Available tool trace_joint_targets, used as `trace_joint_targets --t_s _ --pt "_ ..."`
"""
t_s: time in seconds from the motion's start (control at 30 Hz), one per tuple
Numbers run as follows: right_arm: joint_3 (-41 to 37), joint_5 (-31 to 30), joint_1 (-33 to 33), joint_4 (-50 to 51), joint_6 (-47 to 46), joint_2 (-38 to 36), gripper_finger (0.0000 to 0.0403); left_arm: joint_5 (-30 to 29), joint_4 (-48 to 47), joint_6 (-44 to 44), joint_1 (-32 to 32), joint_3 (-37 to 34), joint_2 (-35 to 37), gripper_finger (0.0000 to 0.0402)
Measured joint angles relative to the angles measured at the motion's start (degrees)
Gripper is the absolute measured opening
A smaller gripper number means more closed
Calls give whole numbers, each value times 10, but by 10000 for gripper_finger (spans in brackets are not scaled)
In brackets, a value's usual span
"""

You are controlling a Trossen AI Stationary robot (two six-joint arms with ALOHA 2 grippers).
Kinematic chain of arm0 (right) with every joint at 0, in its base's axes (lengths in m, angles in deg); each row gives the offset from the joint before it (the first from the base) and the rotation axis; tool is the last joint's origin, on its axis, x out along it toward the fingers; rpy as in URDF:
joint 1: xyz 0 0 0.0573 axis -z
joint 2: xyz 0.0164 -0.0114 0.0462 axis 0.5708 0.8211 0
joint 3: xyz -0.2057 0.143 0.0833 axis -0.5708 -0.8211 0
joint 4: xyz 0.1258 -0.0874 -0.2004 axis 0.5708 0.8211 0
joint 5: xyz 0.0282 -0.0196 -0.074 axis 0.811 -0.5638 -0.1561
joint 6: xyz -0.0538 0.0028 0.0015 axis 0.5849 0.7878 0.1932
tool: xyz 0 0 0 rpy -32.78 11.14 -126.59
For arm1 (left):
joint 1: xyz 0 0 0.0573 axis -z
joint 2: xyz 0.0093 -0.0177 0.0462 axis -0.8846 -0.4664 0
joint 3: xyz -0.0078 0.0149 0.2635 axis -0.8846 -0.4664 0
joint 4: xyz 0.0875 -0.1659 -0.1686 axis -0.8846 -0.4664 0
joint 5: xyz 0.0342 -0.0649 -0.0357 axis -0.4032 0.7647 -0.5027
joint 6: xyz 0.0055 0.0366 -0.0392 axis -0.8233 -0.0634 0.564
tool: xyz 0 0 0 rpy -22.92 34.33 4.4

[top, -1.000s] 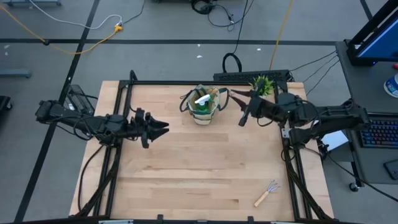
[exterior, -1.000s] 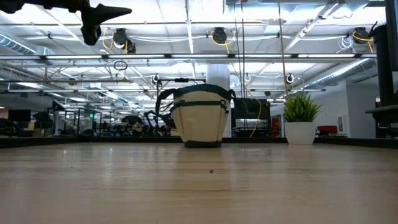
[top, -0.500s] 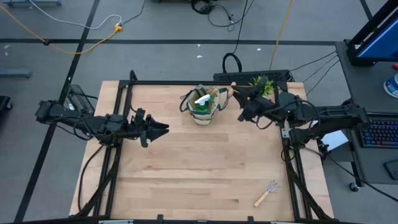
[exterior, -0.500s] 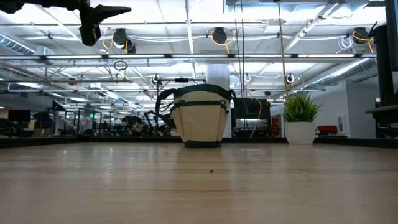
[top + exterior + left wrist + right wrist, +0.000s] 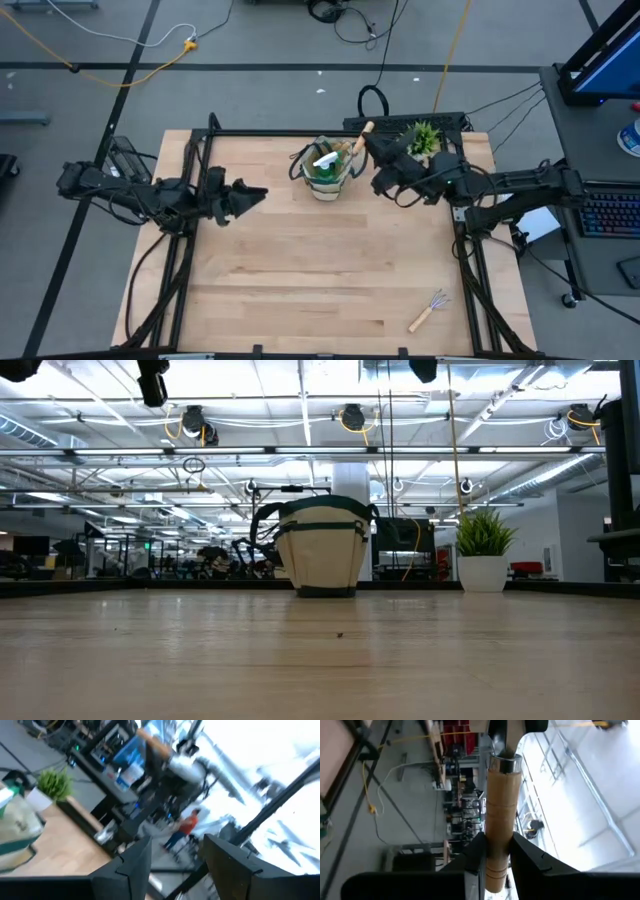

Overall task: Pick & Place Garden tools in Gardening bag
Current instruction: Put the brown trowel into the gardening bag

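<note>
I've got the right pincer (image 5: 378, 152) clamped on a trowel (image 5: 501, 810), raised at three o'clock of the gardening bag (image 5: 327, 170) for dropping in; the left pincer (image 5: 250, 195) waits part-open at nine.

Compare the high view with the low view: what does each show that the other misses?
Only the high view shows the right gripper shut on a wooden-handled tool beside the gardening bag, the spray bottle already inside the bag, the hand rake lying near the table's front right corner, and the left gripper open over the table's left side. Only the low view shows the bag's full side profile. Both show the bag and the potted plant at the table's far edge.
</note>
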Motion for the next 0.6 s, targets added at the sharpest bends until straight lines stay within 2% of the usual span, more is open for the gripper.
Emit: trace_joint_targets --t_s 0.2,0.43,0.6 --pt "0 1 -2 -1 74 26 53 -6 53 8 -18 0 0 184" --pt "0 4 -12 -1 147 72 53 -6 57 30 -46 1 -6 184" --pt "0 5 -26 0 186 112 53 14 56 55 -64 1 -30 184"
